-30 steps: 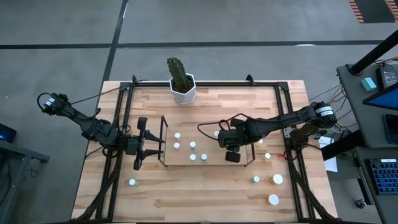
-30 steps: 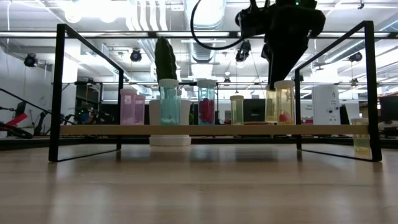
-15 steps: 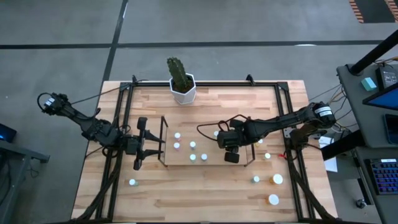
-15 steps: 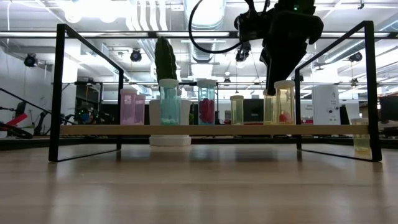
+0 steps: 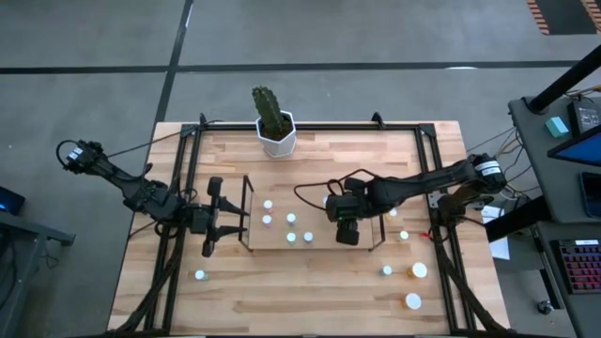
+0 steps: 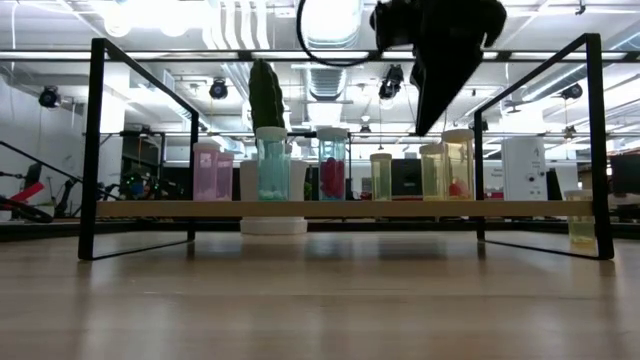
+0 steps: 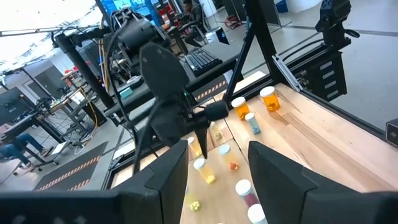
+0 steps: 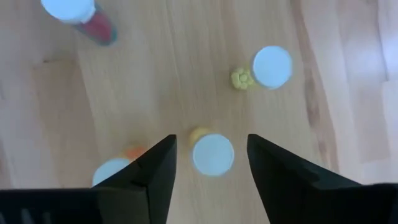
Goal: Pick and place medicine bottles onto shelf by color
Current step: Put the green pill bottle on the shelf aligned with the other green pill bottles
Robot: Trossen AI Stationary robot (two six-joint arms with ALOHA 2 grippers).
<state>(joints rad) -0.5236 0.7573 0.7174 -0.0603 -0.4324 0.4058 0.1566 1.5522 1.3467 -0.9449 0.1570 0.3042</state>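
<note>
My right end effector (image 8: 210, 163) hangs above the shelf (image 5: 310, 246), fingers spread wide with nothing held; directly below, between my two dark fingers, is the round white cap of a yellowish medicine bottle (image 8: 212, 154) standing on the pale wooden base. More slim, clear, cylindrical bottles, tinted pink, teal and yellow, line the thin black wire rack. Others stand scattered on the butcher-block table (image 5: 310, 300). My left end effector (image 5: 212, 223) waits beside the shelf's left end, parted and empty.
</note>
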